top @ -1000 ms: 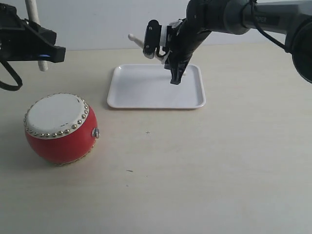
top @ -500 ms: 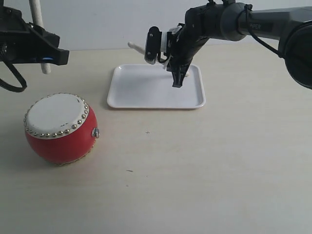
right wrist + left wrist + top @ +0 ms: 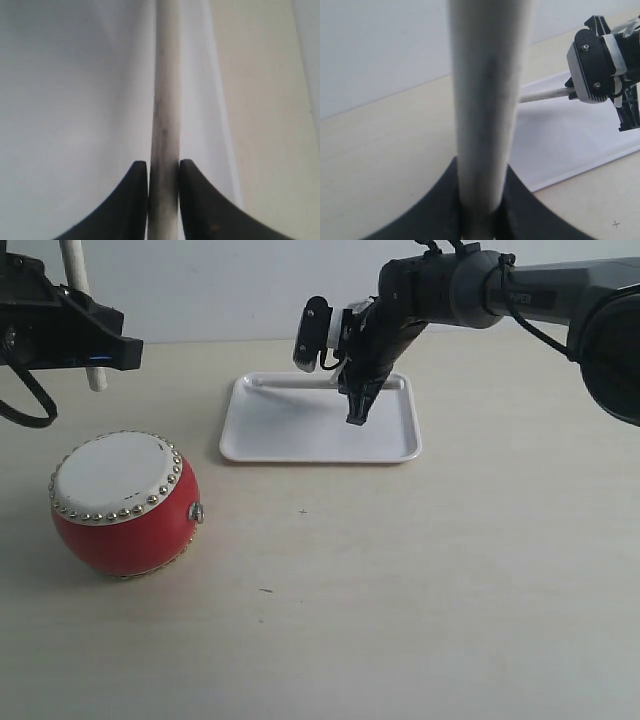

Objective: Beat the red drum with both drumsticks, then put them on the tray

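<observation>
We judge the beating done, the putting-down begun: our right hand (image 3: 356,410) pinches one pale wooden drumstick (image 3: 285,383) low over the smooth white tray (image 3: 300,435) at 12 o'clock, unreleased. Our left hand (image 3: 92,343), at 10 o'clock, clamps the other stick (image 3: 72,265) upright. The glossy, brass-studded red drum (image 3: 122,515) sits on the surface (image 3: 450,570) at 8 o'clock.
</observation>
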Robot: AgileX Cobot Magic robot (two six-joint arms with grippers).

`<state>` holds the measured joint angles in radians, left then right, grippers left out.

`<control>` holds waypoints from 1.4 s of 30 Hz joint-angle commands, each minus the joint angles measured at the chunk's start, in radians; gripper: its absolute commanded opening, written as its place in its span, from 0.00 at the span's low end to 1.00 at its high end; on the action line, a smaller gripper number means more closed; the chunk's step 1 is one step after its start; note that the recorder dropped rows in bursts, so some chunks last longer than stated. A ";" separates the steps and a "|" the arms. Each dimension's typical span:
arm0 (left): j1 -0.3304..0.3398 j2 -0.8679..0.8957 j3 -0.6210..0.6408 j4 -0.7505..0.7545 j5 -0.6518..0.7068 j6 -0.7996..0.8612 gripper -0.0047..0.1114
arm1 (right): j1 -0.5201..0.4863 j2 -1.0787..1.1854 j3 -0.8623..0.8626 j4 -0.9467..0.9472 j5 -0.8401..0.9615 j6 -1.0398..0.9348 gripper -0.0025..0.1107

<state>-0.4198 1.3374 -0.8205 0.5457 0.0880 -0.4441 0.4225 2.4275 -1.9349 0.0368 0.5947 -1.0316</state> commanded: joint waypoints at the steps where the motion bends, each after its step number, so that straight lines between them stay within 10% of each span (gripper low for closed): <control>1: 0.002 0.000 -0.008 -0.010 -0.010 -0.006 0.04 | -0.005 -0.001 -0.003 0.009 0.000 0.008 0.22; 20: 0.002 0.018 -0.008 -0.005 0.045 0.027 0.04 | -0.006 -0.194 -0.018 0.118 0.228 0.416 0.22; 28: 0.075 0.185 -0.116 -0.041 0.291 0.051 0.04 | -0.006 -0.286 -0.018 0.418 0.390 0.328 0.22; 42: 0.249 0.228 -0.192 -1.368 0.320 1.378 0.04 | -0.006 -0.280 -0.018 0.898 0.626 0.029 0.22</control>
<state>-0.2047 1.5651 -0.9899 -0.5825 0.3669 0.7046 0.4225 2.1485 -1.9453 0.8604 1.2089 -0.9623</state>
